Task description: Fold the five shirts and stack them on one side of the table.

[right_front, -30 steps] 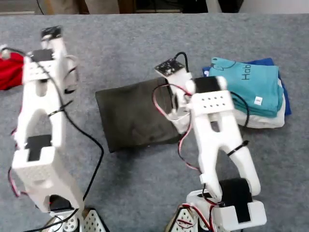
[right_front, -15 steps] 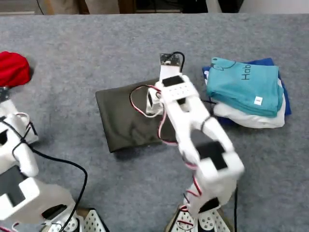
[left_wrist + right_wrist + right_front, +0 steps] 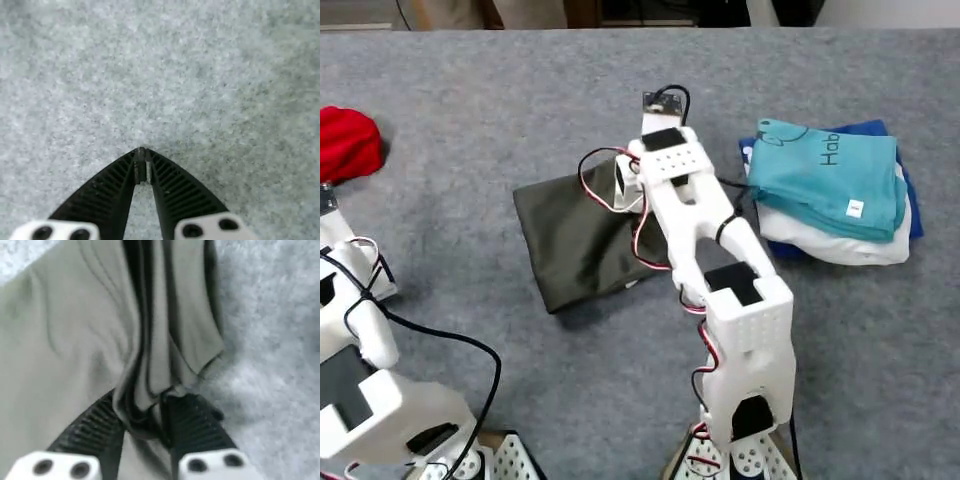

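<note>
- High view: red shirt (image 3: 345,142) bunched at the table's (image 3: 500,80) left edge.
- Left gripper (image 3: 141,167) has its fingers together over bare table.
- Right gripper (image 3: 145,417) clamped on olive shirt (image 3: 565,245), mid-table.
- Folded shirt stack (image 3: 835,195) near right edge.

Short dark lettering (image 3: 829,148) is printed near one edge of a folded teal cotton shirt (image 3: 820,190), which lies on top of a stack of folded shirts (image 3: 845,248). The letters are turned sideways and cut off by the fold. A small white tag (image 3: 856,208) is seen on the same shirt, its print too tiny to be read. No other writing can be made out.
</note>
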Controlling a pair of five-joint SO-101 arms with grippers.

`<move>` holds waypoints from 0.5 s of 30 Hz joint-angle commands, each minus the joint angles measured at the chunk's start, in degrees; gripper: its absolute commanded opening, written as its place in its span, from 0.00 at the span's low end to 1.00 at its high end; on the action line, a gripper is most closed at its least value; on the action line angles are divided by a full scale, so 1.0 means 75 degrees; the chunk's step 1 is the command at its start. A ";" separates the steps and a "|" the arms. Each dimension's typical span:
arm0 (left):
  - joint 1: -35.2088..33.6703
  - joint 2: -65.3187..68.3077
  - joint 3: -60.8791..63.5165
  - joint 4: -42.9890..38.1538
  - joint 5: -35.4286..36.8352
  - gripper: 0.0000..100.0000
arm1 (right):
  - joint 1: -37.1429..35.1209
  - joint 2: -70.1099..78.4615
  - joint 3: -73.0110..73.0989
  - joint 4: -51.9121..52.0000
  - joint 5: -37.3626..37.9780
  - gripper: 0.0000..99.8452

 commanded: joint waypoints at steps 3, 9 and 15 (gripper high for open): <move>0.0059 -0.0287 -0.0012 -0.0082 -0.0059 0.02 | 0.0744 -0.0463 -0.1295 0.1137 0.0152 0.00; 0.0059 -0.0287 -0.0012 -0.0082 -0.0059 0.02 | 0.1506 -0.0721 -0.3065 0.2051 0.0867 0.00; 0.0059 -0.0287 0.0000 -0.0082 -0.0059 0.02 | 0.2737 -0.0545 -0.5070 0.2579 0.1711 0.00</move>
